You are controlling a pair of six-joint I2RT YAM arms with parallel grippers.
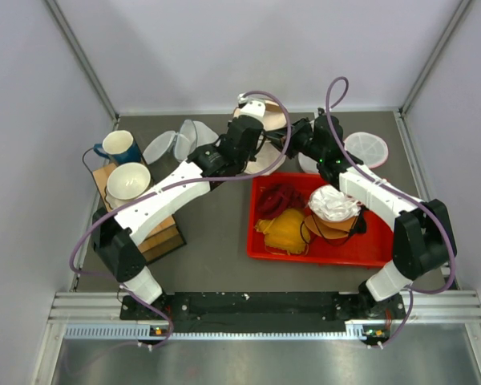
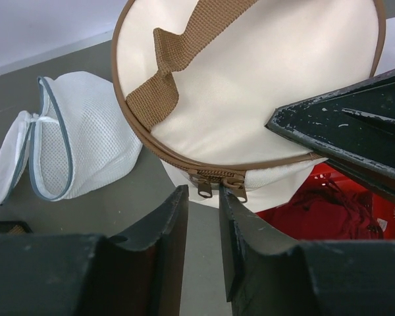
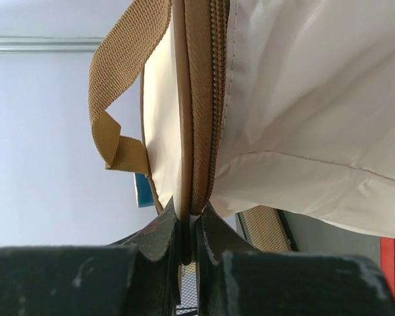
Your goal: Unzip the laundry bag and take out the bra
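While the right gripper point(image 3: 188, 220) pinches the brown rim of the laundry bag point(image 2: 270, 92), the left gripper point(image 2: 203, 197) sits narrowly parted beside the zipper pulls point(image 2: 218, 187). It holds nothing.

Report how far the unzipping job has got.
Done: the right gripper is shut on the zipper rim of the laundry bag. In hand: the left gripper, open, sits just below the two zipper pulls, not gripping. Left: the zipper looks closed; no bra visible.

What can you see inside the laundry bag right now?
Nothing. The laundry bag looks zipped shut, with both zipper pulls together at its rim, so the cream fabric hides whatever is inside.
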